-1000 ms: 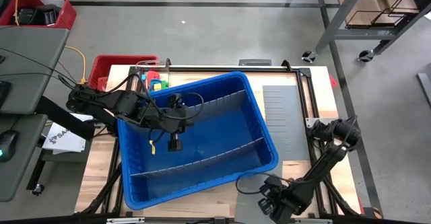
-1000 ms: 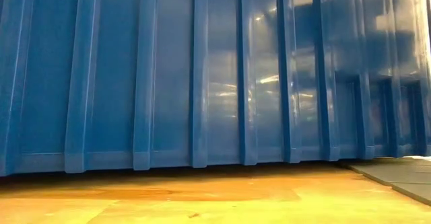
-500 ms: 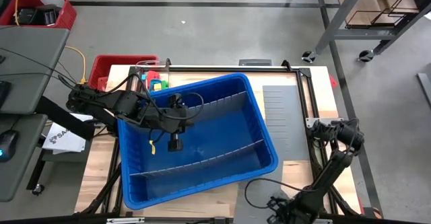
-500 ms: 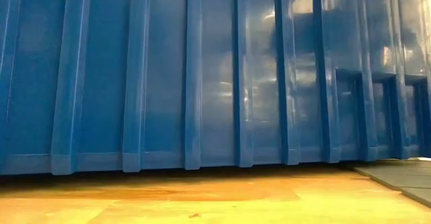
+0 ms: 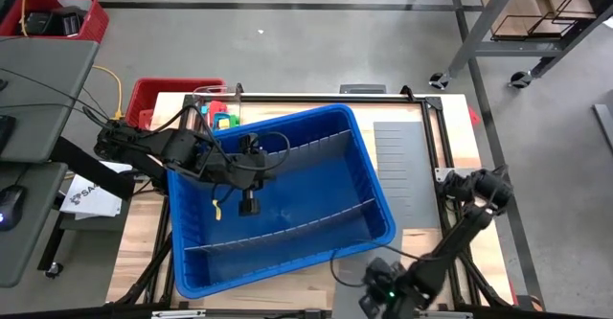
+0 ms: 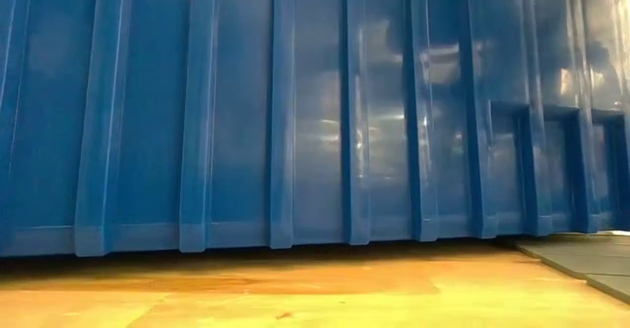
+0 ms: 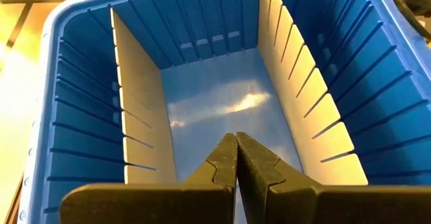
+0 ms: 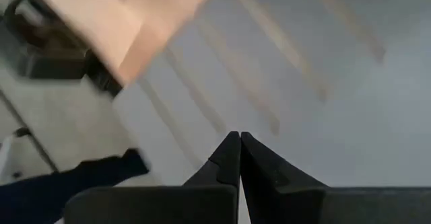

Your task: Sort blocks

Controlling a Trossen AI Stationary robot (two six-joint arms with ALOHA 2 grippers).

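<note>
A wooden table (image 5: pixel 144 233) is carrying a blue bin (image 5: pixel 359 161) at centre frame (sitting askew), grey panels (image 5: pixel 404 166) lying right, blocks (image 5: pixel 222 118) upper left.

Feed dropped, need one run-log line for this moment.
left claw: shut, empty, over blue bin | right claw: shut, empty, near table's front edge | blocks: behind bin
</note>
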